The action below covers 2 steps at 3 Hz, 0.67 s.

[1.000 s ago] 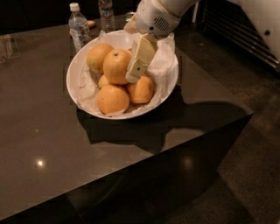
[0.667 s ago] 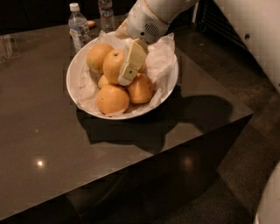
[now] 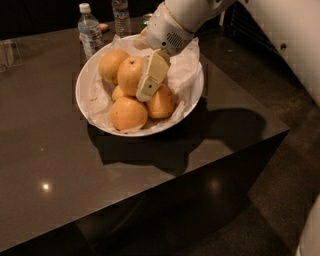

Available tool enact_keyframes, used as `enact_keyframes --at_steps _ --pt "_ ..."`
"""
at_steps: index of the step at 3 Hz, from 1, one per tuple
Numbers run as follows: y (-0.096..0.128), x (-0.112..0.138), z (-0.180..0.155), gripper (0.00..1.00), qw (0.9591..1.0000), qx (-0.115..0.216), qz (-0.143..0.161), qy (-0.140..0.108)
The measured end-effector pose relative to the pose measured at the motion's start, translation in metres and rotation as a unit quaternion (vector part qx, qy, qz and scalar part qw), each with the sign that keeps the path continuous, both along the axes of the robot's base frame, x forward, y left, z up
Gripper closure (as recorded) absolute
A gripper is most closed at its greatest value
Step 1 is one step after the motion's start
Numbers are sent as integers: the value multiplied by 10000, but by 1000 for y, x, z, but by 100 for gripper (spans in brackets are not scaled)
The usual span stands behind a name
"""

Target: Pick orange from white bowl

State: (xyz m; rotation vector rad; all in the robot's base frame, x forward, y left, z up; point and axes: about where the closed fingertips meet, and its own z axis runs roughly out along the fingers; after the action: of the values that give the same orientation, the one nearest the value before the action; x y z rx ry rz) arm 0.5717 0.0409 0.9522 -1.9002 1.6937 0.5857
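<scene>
The white bowl (image 3: 90, 107), lined with crinkled white paper, stands on the dark table and holds several oranges. The orange (image 3: 130, 75) with a dark stem dimple sits on top of the pile, left of middle. My gripper (image 3: 144, 91) reaches down into the bowl from the upper right. It rests against the right side of that orange, between it and another orange (image 3: 162, 104) at the right. More oranges lie at the back left (image 3: 110, 64) and at the front (image 3: 128, 114).
Two water bottles (image 3: 90, 31) (image 3: 121, 15) stand behind the bowl at the far table edge. A clear holder (image 3: 10, 54) is at the far left. The table's right corner (image 3: 287, 131) drops off to the floor.
My gripper has moved left and a little down inside the bowl, from the right-hand oranges to the side of the dimpled orange. The oranges have not moved.
</scene>
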Motion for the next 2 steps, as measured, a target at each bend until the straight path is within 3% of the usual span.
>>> enact_keyframes --at_steps 2 --pt "10 -2 -18 0 9997 101 56 214"
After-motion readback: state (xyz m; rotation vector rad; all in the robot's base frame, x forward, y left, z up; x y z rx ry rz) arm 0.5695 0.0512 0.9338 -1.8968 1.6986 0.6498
